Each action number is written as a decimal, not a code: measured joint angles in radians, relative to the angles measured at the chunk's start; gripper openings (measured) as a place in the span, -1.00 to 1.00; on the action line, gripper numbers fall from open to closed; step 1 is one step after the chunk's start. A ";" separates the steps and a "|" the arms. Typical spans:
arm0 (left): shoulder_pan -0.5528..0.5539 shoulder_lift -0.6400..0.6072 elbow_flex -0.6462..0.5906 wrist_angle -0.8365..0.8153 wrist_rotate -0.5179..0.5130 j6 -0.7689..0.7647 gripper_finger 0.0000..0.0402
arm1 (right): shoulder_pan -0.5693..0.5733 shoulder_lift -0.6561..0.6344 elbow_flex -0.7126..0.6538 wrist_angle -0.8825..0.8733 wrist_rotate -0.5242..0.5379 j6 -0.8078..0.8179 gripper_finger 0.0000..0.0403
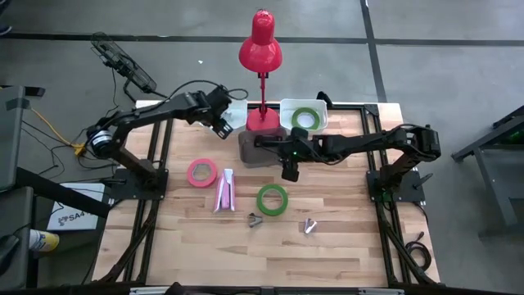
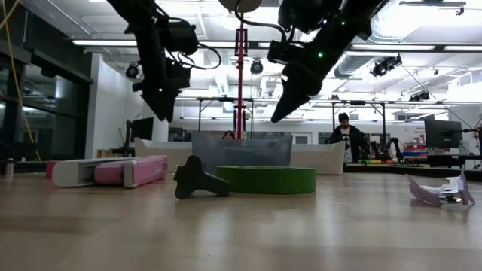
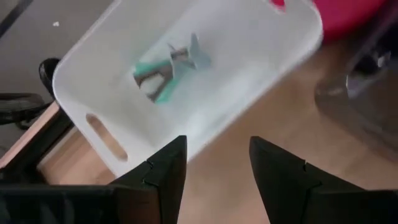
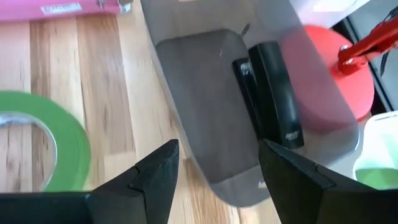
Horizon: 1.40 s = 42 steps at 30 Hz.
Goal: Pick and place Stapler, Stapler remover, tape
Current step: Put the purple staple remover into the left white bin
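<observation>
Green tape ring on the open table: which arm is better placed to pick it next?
Right. The right tool hangs open just behind the green tape ring; the left tool is over the far white bin.

Pale wood-plank table [image 1: 327,246], glossy red lamp [image 1: 260,51], translucent white plastic bin [image 3: 249,56]

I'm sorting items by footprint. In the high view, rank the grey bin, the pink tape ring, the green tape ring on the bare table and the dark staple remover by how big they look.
1. Grey bin, partly hidden by the right arm.
2-3. Green tape ring and pink tape ring: too alike to rank.
4. Dark staple remover, clearly smallest.
</observation>
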 joint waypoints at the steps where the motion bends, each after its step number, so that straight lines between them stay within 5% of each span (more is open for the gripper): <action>1: -0.017 -0.005 0.000 -0.021 -0.011 -0.006 -0.15 | 0.001 0.000 0.000 -0.012 0.001 0.001 0.06; 20: -0.353 -0.051 -0.001 -0.292 -0.171 -0.216 -0.15 | 0.016 0.000 0.009 -0.328 -0.261 -0.082 0.06; 32: -0.516 -0.051 -0.001 -0.295 -0.183 -0.316 -0.15 | 0.174 -0.001 0.136 -0.577 -0.323 -0.341 0.04; 42: -0.613 -0.050 -0.001 -0.314 -0.184 -0.406 -0.15 | 0.372 0.007 0.136 -0.582 -0.239 -0.392 0.12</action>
